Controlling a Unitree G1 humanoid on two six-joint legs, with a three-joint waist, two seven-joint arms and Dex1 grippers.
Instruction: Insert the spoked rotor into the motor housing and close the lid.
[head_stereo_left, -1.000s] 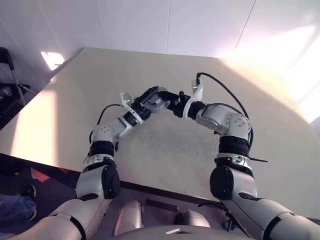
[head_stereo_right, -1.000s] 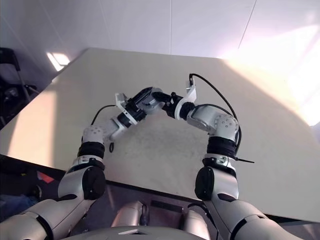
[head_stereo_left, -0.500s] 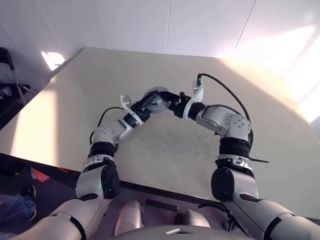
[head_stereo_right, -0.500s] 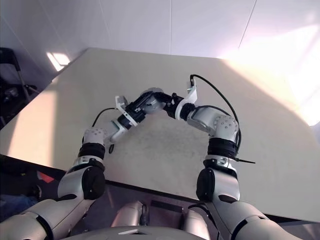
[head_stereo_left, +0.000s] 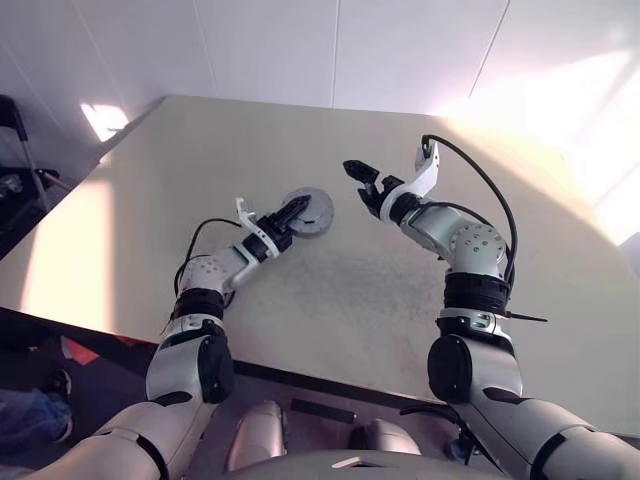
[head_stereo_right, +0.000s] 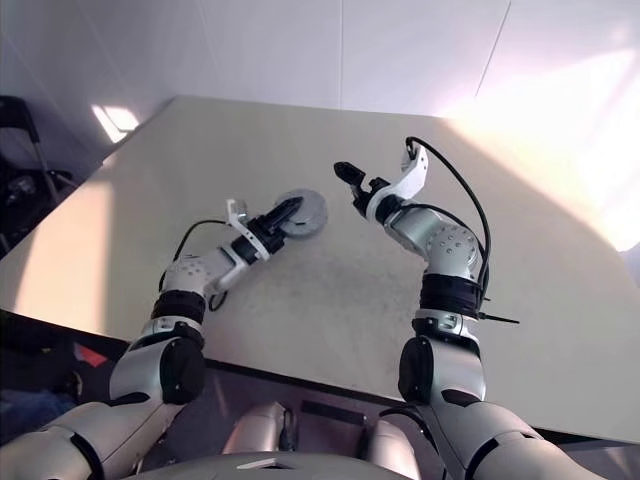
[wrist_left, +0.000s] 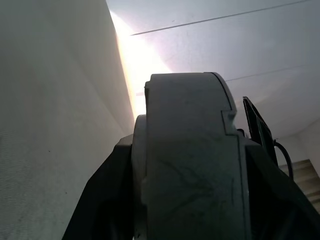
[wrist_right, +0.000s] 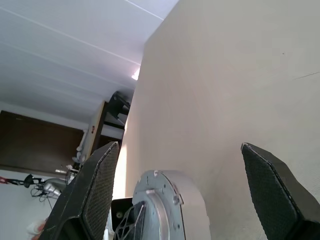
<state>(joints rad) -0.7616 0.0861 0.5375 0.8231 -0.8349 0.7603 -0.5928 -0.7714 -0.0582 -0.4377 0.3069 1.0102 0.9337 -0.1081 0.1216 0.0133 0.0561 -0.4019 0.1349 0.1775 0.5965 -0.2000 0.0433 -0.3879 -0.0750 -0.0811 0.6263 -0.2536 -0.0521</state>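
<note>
Left gripper (head_stereo_left: 297, 208) clamps the closed grey housing (head_stereo_left: 312, 211) down at the table (head_stereo_left: 330, 290), steadying it; right gripper (head_stereo_left: 361, 183) hangs wide open and empty just beside, apparently letting go.

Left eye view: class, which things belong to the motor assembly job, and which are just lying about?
Job: closed motor housing, gripped by the left tool; right tool, open; table.
Lying about: dark furniture; red object on the floor.
</note>
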